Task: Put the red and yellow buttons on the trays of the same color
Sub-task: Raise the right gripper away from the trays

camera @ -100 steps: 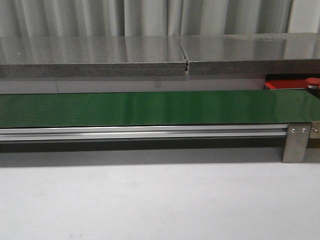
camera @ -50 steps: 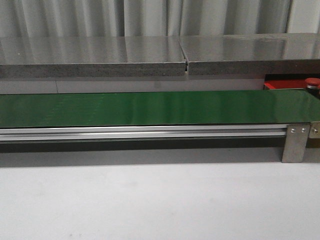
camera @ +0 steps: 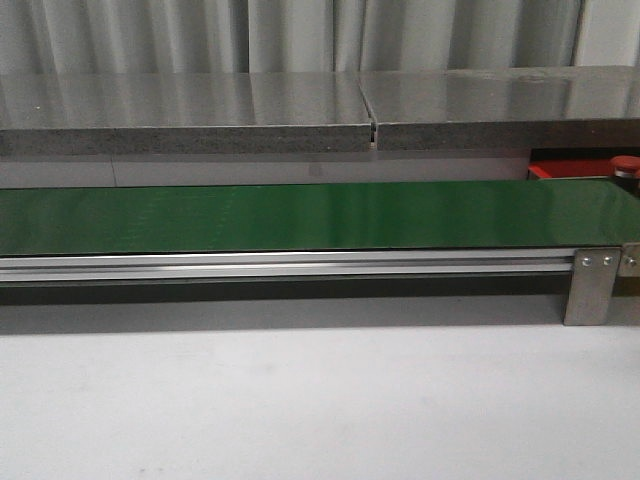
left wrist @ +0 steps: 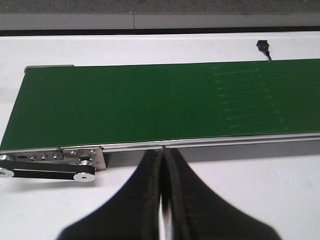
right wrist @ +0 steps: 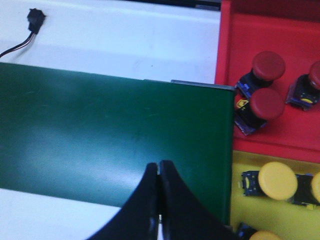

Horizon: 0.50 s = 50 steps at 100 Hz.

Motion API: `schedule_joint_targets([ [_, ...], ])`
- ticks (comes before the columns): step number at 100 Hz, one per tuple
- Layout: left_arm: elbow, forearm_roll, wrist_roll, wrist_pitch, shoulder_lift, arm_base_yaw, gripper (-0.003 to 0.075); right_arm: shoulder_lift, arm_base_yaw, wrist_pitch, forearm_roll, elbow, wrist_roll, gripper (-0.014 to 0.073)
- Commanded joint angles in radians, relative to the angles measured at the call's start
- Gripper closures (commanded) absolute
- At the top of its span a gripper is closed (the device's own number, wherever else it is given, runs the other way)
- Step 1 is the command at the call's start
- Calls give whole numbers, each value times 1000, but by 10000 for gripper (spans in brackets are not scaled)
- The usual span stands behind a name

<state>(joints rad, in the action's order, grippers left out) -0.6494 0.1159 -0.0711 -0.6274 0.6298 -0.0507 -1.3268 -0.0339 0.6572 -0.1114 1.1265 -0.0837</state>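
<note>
Beside the belt's end lies a red tray (right wrist: 287,30) with three red buttons on it (right wrist: 268,65) (right wrist: 266,104) (right wrist: 315,75). Next to it, a yellow tray (right wrist: 247,167) carries yellow buttons (right wrist: 277,180) (right wrist: 262,236). My right gripper (right wrist: 158,165) is shut and empty, hanging over the green belt (right wrist: 100,135) near that end. My left gripper (left wrist: 162,152) is shut and empty too, over the white table by the belt's rail. The front view shows only a strip of the red tray (camera: 570,168) and one red button (camera: 626,163) behind the belt, and neither gripper.
No button lies on the green belt (camera: 300,215) in any view. A grey shelf (camera: 300,110) runs behind it. A metal bracket (camera: 592,285) stands at its front right, a pulley plate (left wrist: 80,160) at its other end. A black plug on a wire (right wrist: 35,21) lies beyond the belt.
</note>
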Motion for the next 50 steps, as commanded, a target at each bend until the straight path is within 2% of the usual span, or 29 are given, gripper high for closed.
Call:
schedule_joint_targets([
  [1,-29,15,1,68,1,-7,739,91,-22,-98,4,-49,-11,715],
  [50,-29,15,1,68,1,-7,740,506,-26,-252,17,-462,-12,715],
])
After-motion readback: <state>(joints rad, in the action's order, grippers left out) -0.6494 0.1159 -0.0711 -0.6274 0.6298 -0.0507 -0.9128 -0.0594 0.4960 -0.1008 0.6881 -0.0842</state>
